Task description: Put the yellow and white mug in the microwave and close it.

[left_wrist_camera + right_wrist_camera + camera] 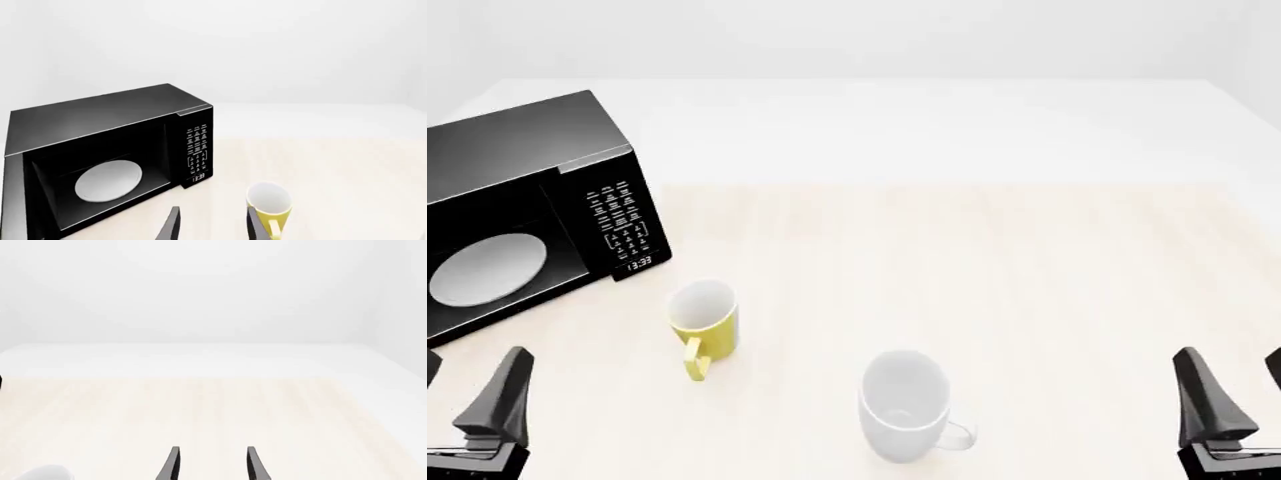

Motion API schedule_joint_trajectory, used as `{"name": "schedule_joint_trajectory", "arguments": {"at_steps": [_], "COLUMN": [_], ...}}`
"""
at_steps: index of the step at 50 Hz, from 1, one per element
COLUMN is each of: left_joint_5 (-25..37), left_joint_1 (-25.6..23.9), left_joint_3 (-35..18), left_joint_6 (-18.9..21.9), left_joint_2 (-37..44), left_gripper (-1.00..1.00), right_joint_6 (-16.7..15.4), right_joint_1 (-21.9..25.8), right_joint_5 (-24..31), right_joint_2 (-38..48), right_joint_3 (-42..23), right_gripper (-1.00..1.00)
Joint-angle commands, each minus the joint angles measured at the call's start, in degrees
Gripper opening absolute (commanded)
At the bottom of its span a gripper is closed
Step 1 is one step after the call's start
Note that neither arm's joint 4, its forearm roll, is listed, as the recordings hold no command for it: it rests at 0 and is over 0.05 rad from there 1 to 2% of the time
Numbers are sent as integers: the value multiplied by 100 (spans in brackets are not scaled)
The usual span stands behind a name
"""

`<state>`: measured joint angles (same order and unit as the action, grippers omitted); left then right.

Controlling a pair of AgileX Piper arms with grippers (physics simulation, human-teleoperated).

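The yellow and white mug stands upright on the light wooden table, its handle turned toward the arms' side. In the left wrist view the mug sits just beyond one fingertip. The black microwave stands at the far left with its cavity showing and the round white turntable plate inside. From the left wrist, the microwave fills the view's left. My left gripper hangs open at the near left corner, short of the mug. My right gripper hangs open at the near right, far from both.
An all-white mug stands near the front edge, right of the yellow one; its rim shows as the white mug in the right wrist view. The table stretches bare to the right and back.
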<state>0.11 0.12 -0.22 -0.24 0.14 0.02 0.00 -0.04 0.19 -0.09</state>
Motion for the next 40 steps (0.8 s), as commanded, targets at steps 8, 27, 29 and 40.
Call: {"name": "schedule_joint_trajectory", "arguments": {"at_steps": [8, 27, 29, 40], "left_joint_5": [82, 408, 477, 1212], "left_joint_1": [-57, -592, -687, -1115], "left_joint_3": [-176, -645, -673, -914], "left_joint_6": [28, 469, 521, 425], "left_joint_2": [0, -13, -13, -5], "left_gripper": [100, 100, 100, 100], "right_joint_6": [3, 1, 1, 0], "right_joint_1": [0, 2, 2, 4], "right_joint_5": [-7, -7, -7, -7], "right_joint_2": [37, 37, 37, 37], "right_joint_3": [-14, -14, -15, -15], "right_gripper": [100, 100, 100, 100]}}
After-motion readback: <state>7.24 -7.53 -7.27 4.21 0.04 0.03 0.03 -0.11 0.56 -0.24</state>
